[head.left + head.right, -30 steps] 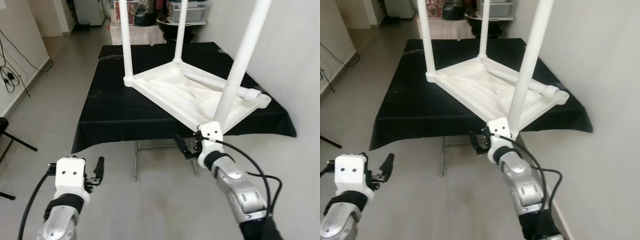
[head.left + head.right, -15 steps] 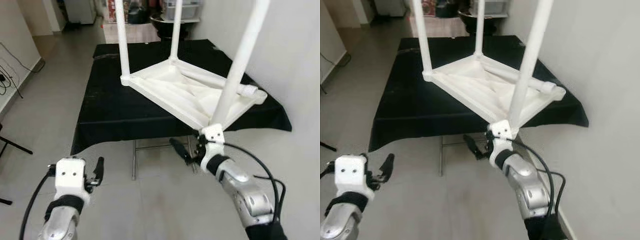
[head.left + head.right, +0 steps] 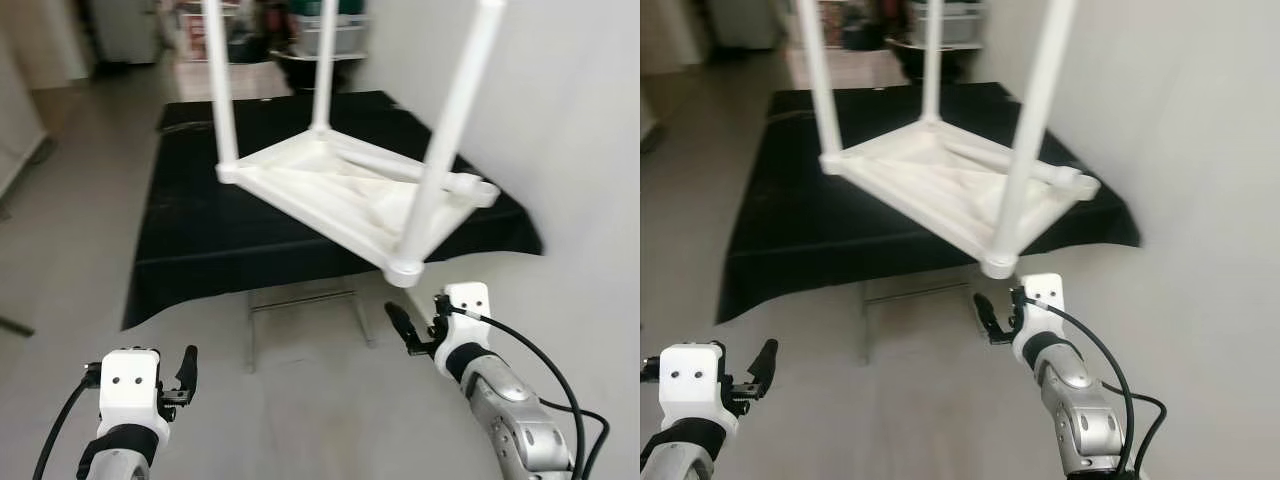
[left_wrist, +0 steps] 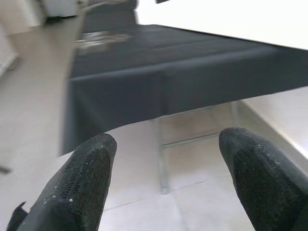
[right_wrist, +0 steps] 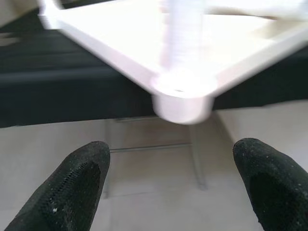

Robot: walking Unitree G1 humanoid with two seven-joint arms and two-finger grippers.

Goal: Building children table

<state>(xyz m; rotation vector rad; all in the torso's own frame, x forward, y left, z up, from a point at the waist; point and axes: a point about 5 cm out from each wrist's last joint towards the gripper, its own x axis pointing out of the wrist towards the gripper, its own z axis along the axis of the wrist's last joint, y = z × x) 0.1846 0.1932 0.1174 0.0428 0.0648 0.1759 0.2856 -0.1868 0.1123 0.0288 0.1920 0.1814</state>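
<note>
A white children's table [image 3: 340, 190] lies upside down on a black-clothed table [image 3: 190, 230]. Three white legs stand up from it, the nearest [image 3: 450, 130] at the corner that overhangs the cloth's front edge. A loose white leg [image 3: 420, 172] lies on the underside. My right gripper [image 3: 418, 322] is open and empty, just below and in front of that near corner socket [image 5: 182, 98], apart from it. Low on the left, over the floor, my left gripper [image 3: 187, 365] is open and holds nothing; its fingertips [image 4: 91, 163] face the cloth's front edge.
A white wall [image 3: 580, 150] runs close along the right. The clothed table's metal frame [image 3: 300, 300] shows under the cloth. Boxes and dark items [image 3: 290, 40] stand at the far end of the room. Tiled floor [image 3: 70, 200] lies open to the left.
The camera has shifted. My right gripper has dropped down and away from the near corner of the white table, where it was close before. The left gripper sits lower in view.
</note>
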